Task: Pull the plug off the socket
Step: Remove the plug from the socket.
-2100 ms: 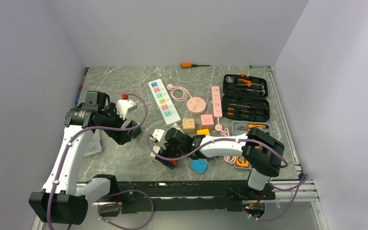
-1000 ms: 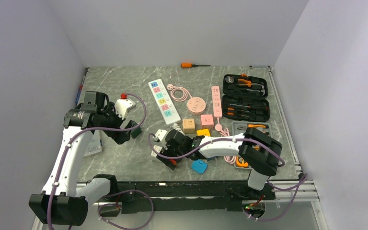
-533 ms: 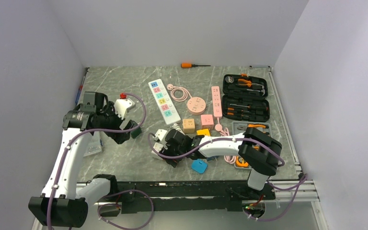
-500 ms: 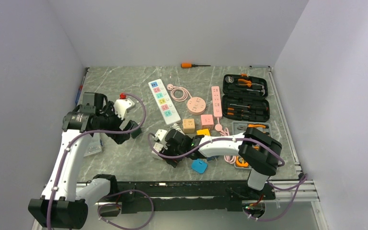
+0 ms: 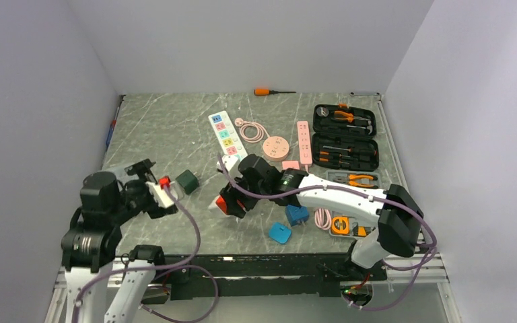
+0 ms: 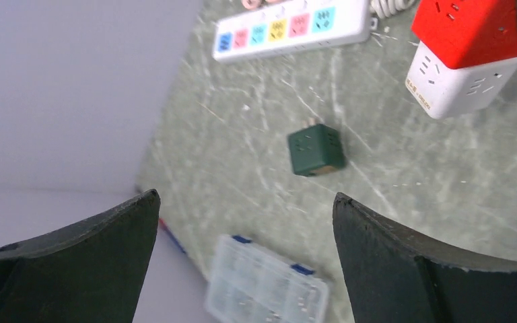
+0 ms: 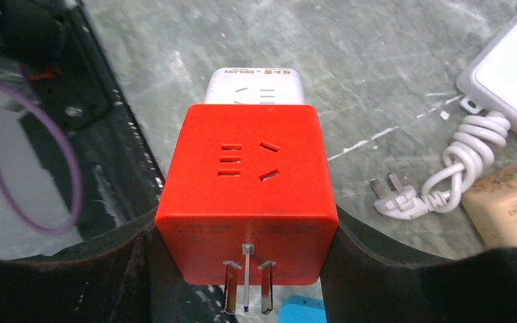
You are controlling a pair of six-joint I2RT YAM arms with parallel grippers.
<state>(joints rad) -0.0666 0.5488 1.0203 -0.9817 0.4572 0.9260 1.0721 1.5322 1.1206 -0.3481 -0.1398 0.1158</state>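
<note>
A red cube adapter [image 7: 246,161] sits clamped between the jaws of my right gripper [image 7: 246,232], its metal prongs bare and pointing at the camera. A white cube socket [image 7: 256,84] is stuck onto its far face. In the top view the joined pair [image 5: 221,203] hangs just above the table, left of centre, in the right gripper [image 5: 232,197]. The left wrist view shows the pair at upper right, the red cube [image 6: 471,27] over the white cube [image 6: 461,87]. My left gripper [image 5: 163,195] [image 6: 246,198] is open and holds nothing, at the near left.
A dark green cube [image 5: 187,182] [image 6: 315,149] lies between the two grippers. A blue cube and a flat light-blue piece lie near the front. A white power strip [image 5: 230,141], pink sockets [image 5: 276,147] and an open tool case [image 5: 345,138] lie farther back. A clear box [image 6: 266,282] is by the left edge.
The right gripper has shut on the red cube and raised it, with the white cube attached, off the table. The left arm has risen and turned, still open.
</note>
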